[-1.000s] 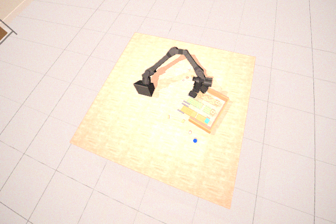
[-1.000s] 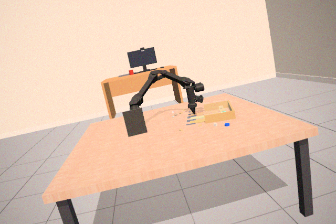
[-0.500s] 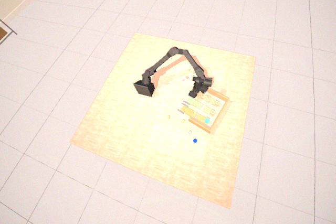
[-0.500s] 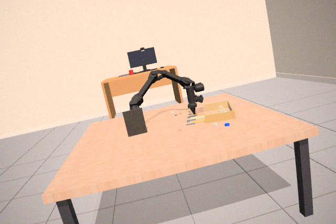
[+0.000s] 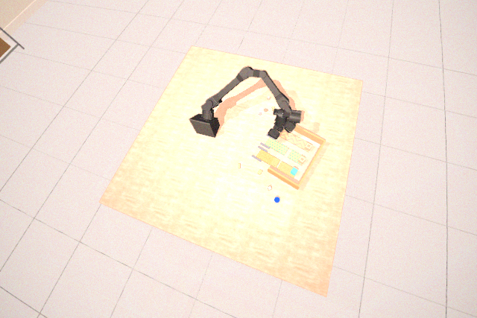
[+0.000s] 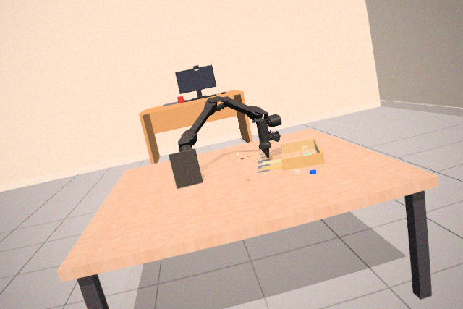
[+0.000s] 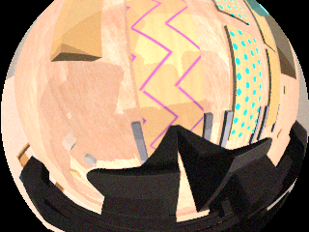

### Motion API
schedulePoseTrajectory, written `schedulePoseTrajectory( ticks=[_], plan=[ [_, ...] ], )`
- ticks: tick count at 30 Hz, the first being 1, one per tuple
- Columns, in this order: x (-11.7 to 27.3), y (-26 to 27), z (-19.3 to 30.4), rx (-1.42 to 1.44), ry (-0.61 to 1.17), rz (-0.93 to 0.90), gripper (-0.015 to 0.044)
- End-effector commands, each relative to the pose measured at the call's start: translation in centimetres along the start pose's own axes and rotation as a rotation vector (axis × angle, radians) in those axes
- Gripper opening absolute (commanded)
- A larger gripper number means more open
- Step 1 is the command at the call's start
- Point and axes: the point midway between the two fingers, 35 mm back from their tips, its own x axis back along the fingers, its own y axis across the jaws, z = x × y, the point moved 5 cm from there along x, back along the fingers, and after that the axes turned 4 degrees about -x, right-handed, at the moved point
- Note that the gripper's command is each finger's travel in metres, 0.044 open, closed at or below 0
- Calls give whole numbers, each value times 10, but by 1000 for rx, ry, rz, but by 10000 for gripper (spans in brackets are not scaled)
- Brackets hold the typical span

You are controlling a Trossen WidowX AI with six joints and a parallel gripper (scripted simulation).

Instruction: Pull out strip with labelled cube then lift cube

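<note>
Grey floor tiles and a pale wall surround the wooden table (image 6: pixel 239 204) on which the arm works. On this table the gripper (image 5: pixel 274 133) points down with its fingers pressed fully together, and it holds nothing. Its tip is at the near end of the zigzag strip (image 7: pixel 157 45), the strip with a pink line pattern, close to the small grey tab (image 7: pixel 138 139) at that end; I cannot tell if it touches the strip.

Just beside this strip lies the dotted strip (image 7: pixel 247 77) with cyan dots, and after it more strips follow, all side by side and reaching out of the open side of the tray (image 5: pixel 317 141). In the top view a green-dotted strip (image 5: pixel 278 147) and an orange-yellow strip (image 5: pixel 268 158) show gaps along their length — they seem cut in pieces.

The cyan cube (image 5: pixel 294 171) sits inside the tray near its far corner, well apart from the gripper; a label on it is too small to see. Between gripper and cube lie the other strips.

Around the tray a few small pale bits are scattered, and a blue disc (image 5: pixel 276 199) lies on the table beyond the tray. Behind the arm base (image 6: pixel 184 167) stands a desk (image 6: pixel 187 114) with a monitor (image 6: pixel 195 79) and a red cup (image 6: pixel 180 99).
</note>
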Motion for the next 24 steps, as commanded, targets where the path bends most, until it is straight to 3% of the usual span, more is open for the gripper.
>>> schedulePoseTrajectory(
  ticks=[1, 24],
  plan=[
    [-2, 0, 0, 0, -1, 1, 0],
    [-3, -1, 15, -1, -1, 1, 0]
  ],
)
